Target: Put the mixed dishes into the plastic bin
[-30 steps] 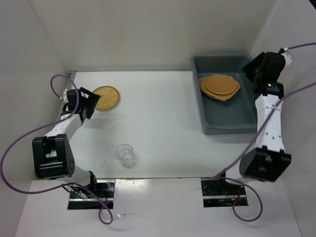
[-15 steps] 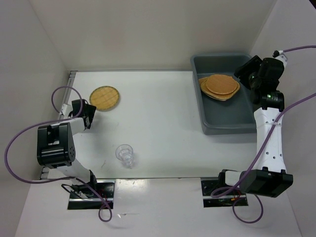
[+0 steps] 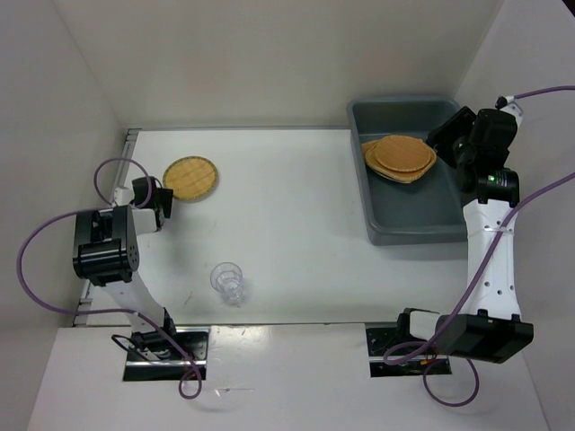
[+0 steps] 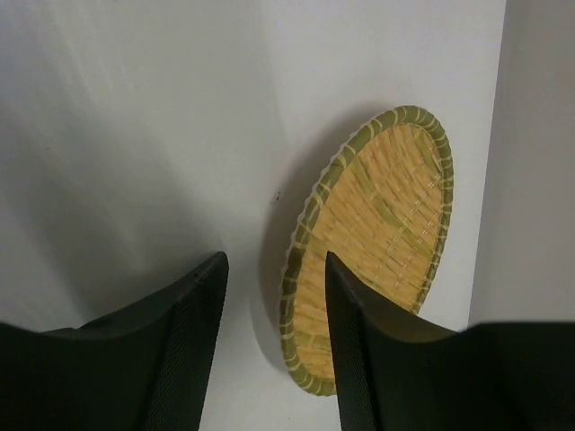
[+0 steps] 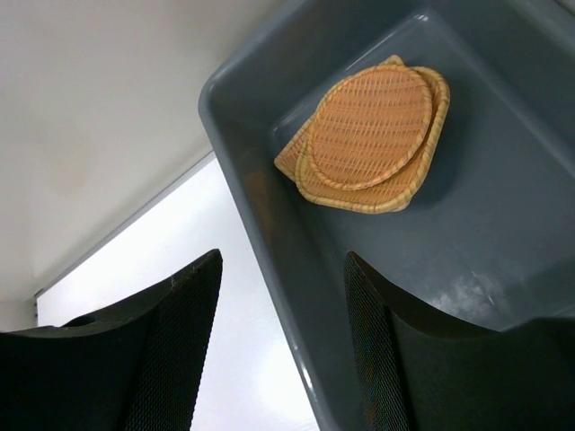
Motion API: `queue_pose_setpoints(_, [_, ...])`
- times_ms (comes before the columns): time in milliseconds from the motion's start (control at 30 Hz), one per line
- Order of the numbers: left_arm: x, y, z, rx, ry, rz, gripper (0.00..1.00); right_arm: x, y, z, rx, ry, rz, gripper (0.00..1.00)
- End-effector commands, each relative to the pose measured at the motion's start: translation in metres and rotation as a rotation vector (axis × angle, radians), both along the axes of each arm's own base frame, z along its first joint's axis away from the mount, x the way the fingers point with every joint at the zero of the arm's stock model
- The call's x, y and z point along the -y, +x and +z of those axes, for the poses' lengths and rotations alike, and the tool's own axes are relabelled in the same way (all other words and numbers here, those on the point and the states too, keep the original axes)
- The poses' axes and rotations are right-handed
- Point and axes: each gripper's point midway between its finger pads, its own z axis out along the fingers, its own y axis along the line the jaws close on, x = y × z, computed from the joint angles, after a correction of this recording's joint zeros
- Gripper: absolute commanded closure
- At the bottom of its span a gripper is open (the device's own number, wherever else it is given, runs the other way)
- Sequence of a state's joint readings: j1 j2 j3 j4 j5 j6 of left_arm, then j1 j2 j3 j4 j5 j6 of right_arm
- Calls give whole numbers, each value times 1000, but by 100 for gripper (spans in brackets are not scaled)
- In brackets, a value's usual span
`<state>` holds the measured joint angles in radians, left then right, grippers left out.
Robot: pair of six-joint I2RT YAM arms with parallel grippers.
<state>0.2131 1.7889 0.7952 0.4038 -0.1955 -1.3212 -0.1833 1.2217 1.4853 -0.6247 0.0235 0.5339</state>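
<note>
A round tan woven plate point(image 3: 190, 177) with a greenish rim lies flat at the table's far left. My left gripper point(image 3: 164, 197) sits low at its near-left edge. In the left wrist view the plate point(image 4: 377, 242) has its rim between the half-parted fingers of the gripper point(image 4: 274, 269); one finger overlaps the rim, the other stands apart from it. A clear ribbed cup point(image 3: 227, 280) stands near the front. The blue-grey plastic bin point(image 3: 404, 229) holds stacked woven plates point(image 3: 400, 157). My right gripper point(image 3: 442, 135) hangs open and empty over the bin point(image 5: 260, 180), with the stacked plates point(image 5: 368, 135) below.
White walls enclose the table on the left, back and right. The bin sits against the right wall. The back wall runs close behind the round plate. Purple cables loop from both arms.
The left arm has swung low toward the round plate and its jaws have narrowed around the plate's rim. The right arm has risen slightly over the bin, still open.
</note>
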Motion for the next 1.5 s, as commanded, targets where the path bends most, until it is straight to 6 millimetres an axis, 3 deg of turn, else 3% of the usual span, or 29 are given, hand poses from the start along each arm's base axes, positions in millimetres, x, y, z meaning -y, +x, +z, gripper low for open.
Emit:
queue_pose_setpoints(0, [8,15,-10,1,-62,-34,46,4,-12,20,40,-36,-21,38])
queue_pose_setpoints(167, [21,24,-32,-25,-117,-105,46,7,-13,19,37,-51,-36,38])
queue_pose_setpoints(233, [24,28,-32,-17,-126,-120,47,7,-13,15,28,-49,-35,38])
queue_pose_setpoints(400, [26,33,-30,-30,-136,-144,87,7,-13,15,28,-49,-35,38])
queue_pose_setpoints(433, [27,31,-29,-40,-139,-143,100,7,-13,15,28,-49,-35,38])
queue_pose_setpoints(467, [27,29,-27,-48,-142,-142,100,8,-12,13,26,-49,-35,38])
queue_pose_setpoints(600, [43,39,21,57,-160,-237,100,-8,-3,12,58,-23,54,34])
queue_pose_setpoints(633, [48,39,38,87,-170,-267,100,-29,0,6,64,-4,181,32])
queue_pose_setpoints(667, [60,43,57,133,-200,-333,100,-43,2,6,85,18,261,25])
queue_pose_setpoints(833, [114,44,152,307,-208,-585,100,-117,12,-9,83,160,603,24])
queue_pose_setpoints(967, [191,26,187,359,-260,-819,100,-174,17,-23,56,206,778,24])
queue_pose_setpoints(1033, [220,17,201,392,-313,-893,100,-198,14,-24,48,242,841,24])
queue_pose_setpoints(1100, [259,4,209,403,-363,-980,100,-211,14,-29,42,266,875,24])
queue_pose_setpoints(1200, [298,-16,217,404,-432,-1082,100,-230,13,-34,23,296,917,24])
queue_pose_setpoints(1333, [325,-36,231,410,-472,-1167,100,-233,11,-43,2,298,912,25])
queue_pose_setpoints(1467, [336,-48,244,431,-520,-1216,100,-232,10,-51,-16,304,909,25])
